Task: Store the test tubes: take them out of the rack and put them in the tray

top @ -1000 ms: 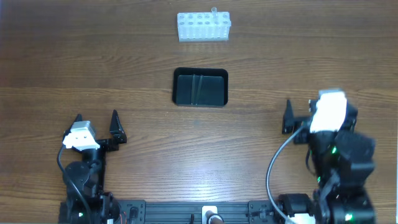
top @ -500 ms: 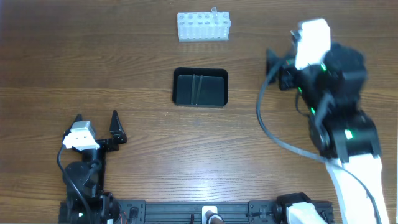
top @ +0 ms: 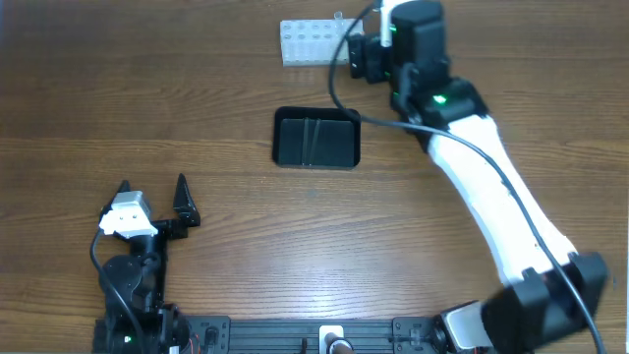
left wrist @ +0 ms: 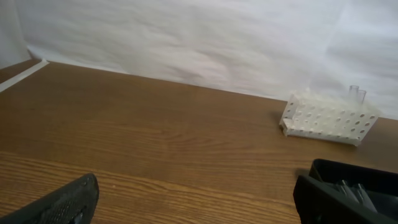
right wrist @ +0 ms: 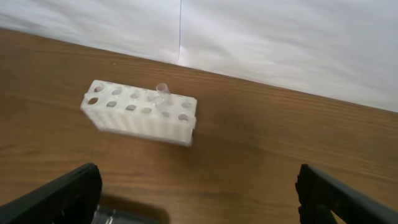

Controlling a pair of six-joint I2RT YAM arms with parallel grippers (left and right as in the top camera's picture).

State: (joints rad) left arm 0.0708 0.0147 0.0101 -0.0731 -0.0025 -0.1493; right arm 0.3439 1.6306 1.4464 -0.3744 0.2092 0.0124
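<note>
the right arm's dark body crosses the right end of the white rack (top: 305, 51) in the top view, so that end of it is partly hidden, and the fingers of the right end effector (right wrist: 199, 172) are hard to pick out there against the black housing. its own wrist view settles it: the two fingers are spread wide with nothing between them, above the counter (top: 197, 88), short of the rack and not touching it. in that same view the black tray (top: 279, 138) is cut down to a dark corner near one finger.

the rack stands at the far side of the counter, with two rows of holes. two clear test tubes stand upright, one behind the other, near the end closest to the right arm (their rims just clear the rack's top). the other holes look dark and open.

the tray lies on the counter nearer the arms' bases than the rack, apart from it. clear tubes (top: 313, 141) lie flat inside, side by side along its middle; they look like two, but the count is hard to fix through the glare.

the left end effector (top: 153, 193) sits low near its base, well apart from the tray and rack, fingers spread and holding nothing.
</note>
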